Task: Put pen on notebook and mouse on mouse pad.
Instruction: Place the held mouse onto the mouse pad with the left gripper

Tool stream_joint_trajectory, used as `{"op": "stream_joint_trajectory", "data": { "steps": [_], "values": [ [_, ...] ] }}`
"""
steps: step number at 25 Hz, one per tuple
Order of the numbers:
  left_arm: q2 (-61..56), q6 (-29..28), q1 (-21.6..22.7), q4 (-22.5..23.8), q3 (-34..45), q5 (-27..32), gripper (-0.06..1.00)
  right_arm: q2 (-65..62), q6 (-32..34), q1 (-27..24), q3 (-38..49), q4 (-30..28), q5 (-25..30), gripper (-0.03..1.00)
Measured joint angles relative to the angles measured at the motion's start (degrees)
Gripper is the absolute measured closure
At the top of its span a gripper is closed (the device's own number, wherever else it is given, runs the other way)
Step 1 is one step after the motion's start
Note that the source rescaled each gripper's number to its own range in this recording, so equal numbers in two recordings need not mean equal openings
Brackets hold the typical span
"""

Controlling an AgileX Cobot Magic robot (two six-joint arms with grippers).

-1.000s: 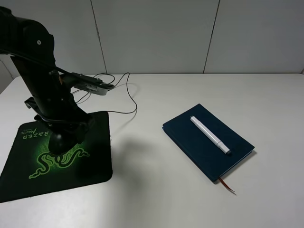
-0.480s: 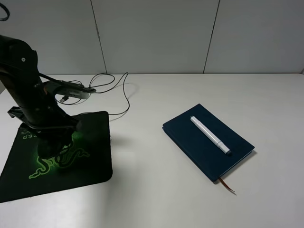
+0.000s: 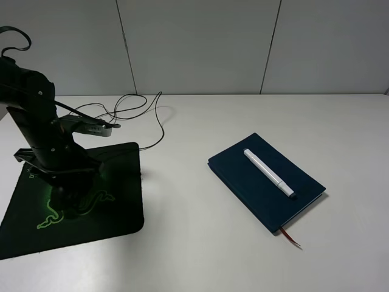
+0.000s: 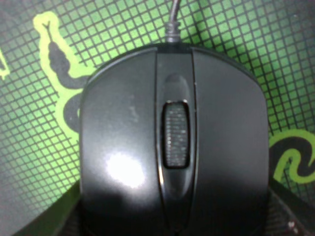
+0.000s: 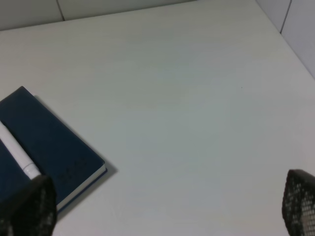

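Note:
The black mouse [image 4: 172, 147] fills the left wrist view, its scroll wheel and cable end showing. It sits between the finger pads [image 4: 47, 223] of my left gripper [image 4: 167, 223], which is shut on it just over the black mouse pad [image 4: 246, 39] with its green snake logo. From the high camera, my left gripper [image 3: 67, 191] stands low over the mouse pad [image 3: 115, 207] and hides the mouse. The white pen [image 3: 269, 173] lies diagonally on the navy notebook [image 3: 255, 188]. My right gripper [image 5: 165, 209] is open above bare table, beside the notebook [image 5: 44, 142] and the pen [image 5: 17, 155].
The mouse's thin black cable [image 3: 143, 109] loops over the white table [image 3: 200, 243] behind the pad. A reddish ribbon [image 3: 290, 237] sticks out of the notebook's near end. A grey panelled wall closes the back.
My left arm has carried the mouse leftward across the pad to its middle, and the cable has trailed along. Pen and notebook have not moved.

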Motion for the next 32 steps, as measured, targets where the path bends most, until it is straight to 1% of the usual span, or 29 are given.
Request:
{"op": "stream_joint_trajectory", "data": {
  "steps": [13,14,15,16,18,19,20,21,23,24,27,32],
  "values": [
    [0.2,-0.1,0.0,0.2,0.0,-0.4,0.94,0.0,0.0,0.0,0.0,0.0,0.0,-0.03],
    [0.2,-0.1,0.0,0.2,0.0,-0.4,0.93,0.0,0.0,0.0,0.0,0.0,0.0,-0.03],
    [0.2,-0.1,0.0,0.4,0.0,-0.4,0.9,0.0,0.0,0.0,0.0,0.0,0.0,-0.03],
    [0.2,-0.1,0.0,0.7,0.0,-0.4,0.81,0.0,0.0,0.0,0.0,0.0,0.0,-0.03],
    [0.2,-0.1,0.0,1.5,0.0,-0.4,0.53,0.0,0.0,0.0,0.0,0.0,0.0,-0.03],
    [0.2,-0.1,0.0,1.6,0.0,-0.4,0.34,0.0,0.0,0.0,0.0,0.0,0.0,-0.03],
    [0.2,-0.1,0.0,1.7,0.0,-0.4,0.19,0.0,0.0,0.0,0.0,0.0,0.0,-0.03],
    [0.2,-0.1,0.0,1.8,0.0,-0.4,0.1,0.0,0.0,0.0,0.0,0.0,0.0,-0.03],
    [0.2,-0.1,0.0,1.8,0.0,-0.4,0.01,0.0,0.0,0.0,0.0,0.0,0.0,-0.03],
    [0.2,-0.1,0.0,1.8,0.0,-0.4,-0.01,0.0,0.0,0.0,0.0,0.0,0.0,-0.03],
    [0.2,-0.1,0.0,1.8,0.0,-0.4,-0.04,0.0,0.0,0.0,0.0,0.0,0.0,-0.03],
    [-0.9,0.5,0.0,1.8,0.0,0.5,-0.05,0.0,0.0,0.0,0.0,0.0,0.0,-0.03]
  ]
}}
